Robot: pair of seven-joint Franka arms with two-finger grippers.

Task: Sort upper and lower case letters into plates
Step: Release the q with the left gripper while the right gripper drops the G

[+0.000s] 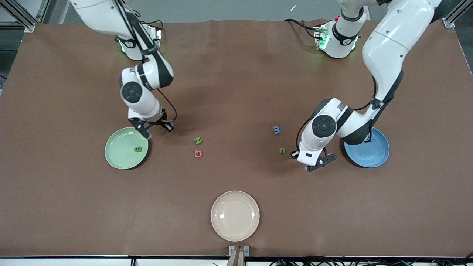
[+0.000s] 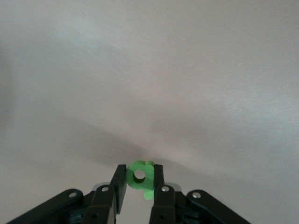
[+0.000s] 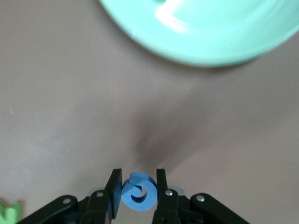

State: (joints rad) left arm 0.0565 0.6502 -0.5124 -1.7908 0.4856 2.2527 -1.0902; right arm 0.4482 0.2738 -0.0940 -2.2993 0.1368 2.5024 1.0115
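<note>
My right gripper [image 1: 147, 133] is low over the table beside the pale green plate [image 1: 119, 157]. In the right wrist view it [image 3: 138, 179] is shut on a blue G [image 3: 138, 193], with the plate's rim [image 3: 201, 37] close by. A green B [image 1: 137, 149] lies in that plate. My left gripper [image 1: 320, 162] is low beside the blue plate [image 1: 373, 155], shut [image 2: 139, 171] on a small green letter with a round hole [image 2: 140, 178]. On the table between the plates lie a green N [image 1: 198, 140], a pink G [image 1: 198, 153], a blue m [image 1: 276, 129] and a small green letter [image 1: 282, 150].
A cream-white plate [image 1: 235, 215] sits near the table's front edge, nearer the front camera than all the letters. The left arm's elbow hangs over part of the blue plate. A green piece [image 3: 9, 212] shows at the edge of the right wrist view.
</note>
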